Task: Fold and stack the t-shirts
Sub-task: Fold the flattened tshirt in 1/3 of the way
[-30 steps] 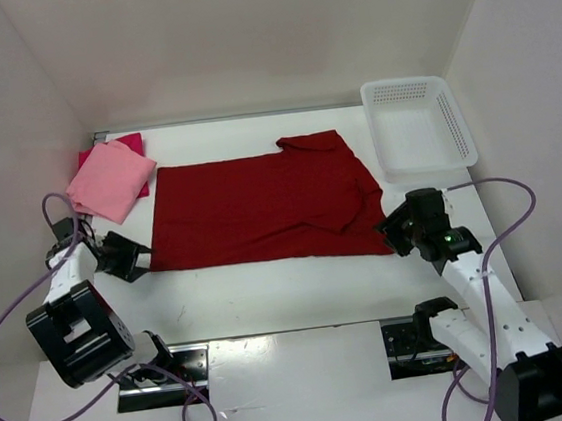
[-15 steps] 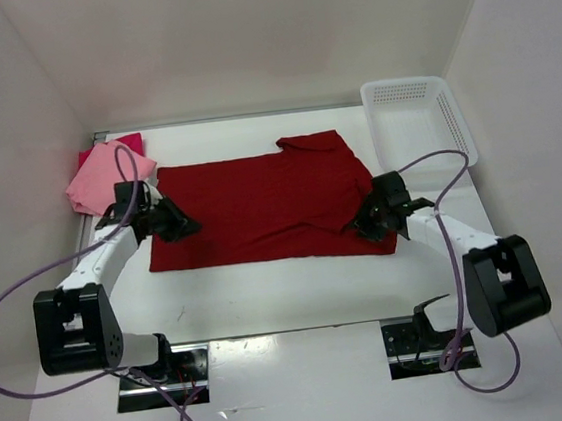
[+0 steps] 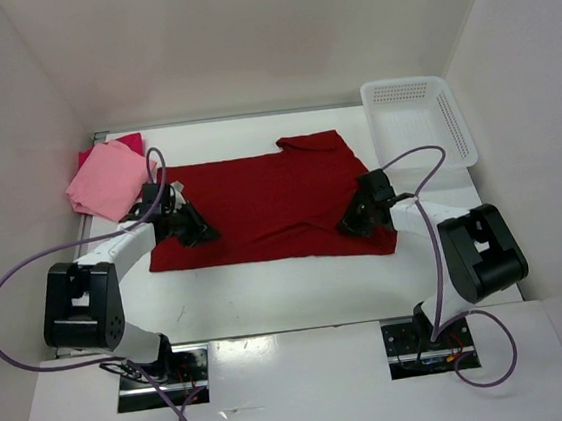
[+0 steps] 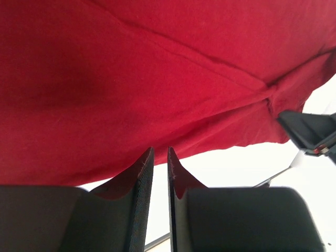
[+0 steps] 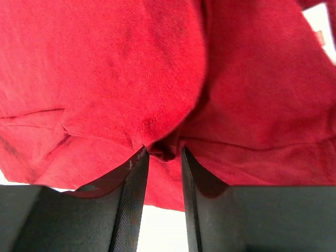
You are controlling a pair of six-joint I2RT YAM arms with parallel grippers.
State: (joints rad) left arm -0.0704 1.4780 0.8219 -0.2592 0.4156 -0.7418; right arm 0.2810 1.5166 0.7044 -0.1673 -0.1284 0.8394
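Dark red t-shirt (image 3: 260, 198) lies spread flat mid-surface (image 3: 270, 292). Light pink t-shirt (image 3: 105, 184) sits folded on the magenta t-shirt (image 3: 131, 142) at far left. Step in hand, I'd say: taking hold of the near edge for the 1st fold. Left claw (image 4: 159, 153) is narrow, tips empty above the cloth. Right claw (image 5: 163, 149) is abt a quarter open w/ a pucker of cloth between its tips, not firmly held yet. Next: right needs to finish its pinch & left to grip the edge too, then both lift together & carry the edge across evenly.
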